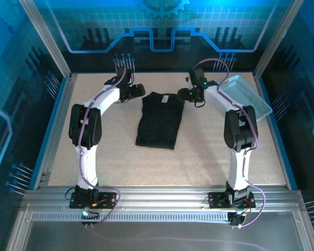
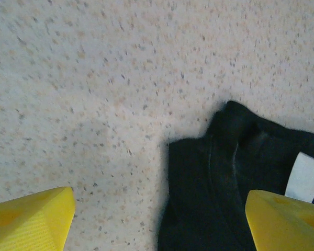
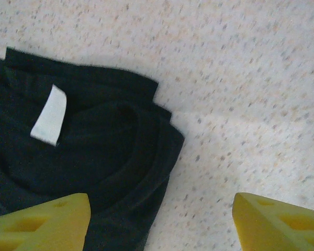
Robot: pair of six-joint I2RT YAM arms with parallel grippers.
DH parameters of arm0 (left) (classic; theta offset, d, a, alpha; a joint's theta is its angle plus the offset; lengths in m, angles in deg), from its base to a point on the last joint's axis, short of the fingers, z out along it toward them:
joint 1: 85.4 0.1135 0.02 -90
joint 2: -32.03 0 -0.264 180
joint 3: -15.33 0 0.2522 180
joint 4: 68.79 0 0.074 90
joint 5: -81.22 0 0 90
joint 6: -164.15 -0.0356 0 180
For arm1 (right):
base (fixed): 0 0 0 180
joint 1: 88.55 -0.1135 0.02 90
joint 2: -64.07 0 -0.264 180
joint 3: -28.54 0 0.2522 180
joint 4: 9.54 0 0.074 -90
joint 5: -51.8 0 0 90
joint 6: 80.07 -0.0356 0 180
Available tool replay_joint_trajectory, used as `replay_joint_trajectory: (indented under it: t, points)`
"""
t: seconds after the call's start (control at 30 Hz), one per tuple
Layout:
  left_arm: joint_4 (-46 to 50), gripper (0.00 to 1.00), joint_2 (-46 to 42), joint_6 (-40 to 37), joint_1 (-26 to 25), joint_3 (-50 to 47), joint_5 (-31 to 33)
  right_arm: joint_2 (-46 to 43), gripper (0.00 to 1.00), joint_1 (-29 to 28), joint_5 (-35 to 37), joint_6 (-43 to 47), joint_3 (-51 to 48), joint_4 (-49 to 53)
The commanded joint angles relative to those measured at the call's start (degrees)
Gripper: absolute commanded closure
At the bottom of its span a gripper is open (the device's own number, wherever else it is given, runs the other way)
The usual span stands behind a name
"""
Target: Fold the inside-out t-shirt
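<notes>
Between the yellow fingertips (image 2: 31, 222) on the left wrist camera you are seeing a wide gap: the left gripper (image 2: 157, 227) is standing open and gripping nothing, with one tip hanging over the bare speckled table (image 2: 94, 78) and the other over black cloth. That cloth is the inside-out t-shirt (image 2: 220, 183), and its collar edge and white label (image 2: 306, 178) are showing just beside the right-hand tip. On the right wrist camera the right gripper (image 3: 159, 227) is likewise gaping wide and holding nothing, its left tip sitting over the shirt's layered neckline and its right tip over bare tabletop. Whether any tip is touching the fabric, you cannot tell. From overhead, both grippers are flanking the far, collar end of the shirt, one at each corner. The shirt is lying as a narrow, roughly rectangular bundle in the middle of the table, between the two arms. A light grey perforated tray (image 1: 246, 94) is sitting at the far right, behind the right arm and well apart from the shirt.
</notes>
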Motion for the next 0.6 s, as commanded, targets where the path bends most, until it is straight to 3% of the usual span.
replay_joint_trajectory:
  t: [0.0, 0.33, 0.57]
  points:
    - [-1.34, 0.15, 1.41, 0.51, -1.20, -2.48, -7.31, 0.60, 0.25, 0.32, -5.86, -3.34, -2.86, -1.85]
    - [-0.33, 0.21, 9.14, 1.14, -4.42, 2.04, -9.61, 5.08, 0.26, 0.09, -11.81, -8.56, -6.36, -6.53]
    - [0.01, 0.30, 15.44, 1.52, -5.45, 9.29, -11.38, 11.75, 0.30, -0.27, -13.96, -8.41, 0.28, -5.10]
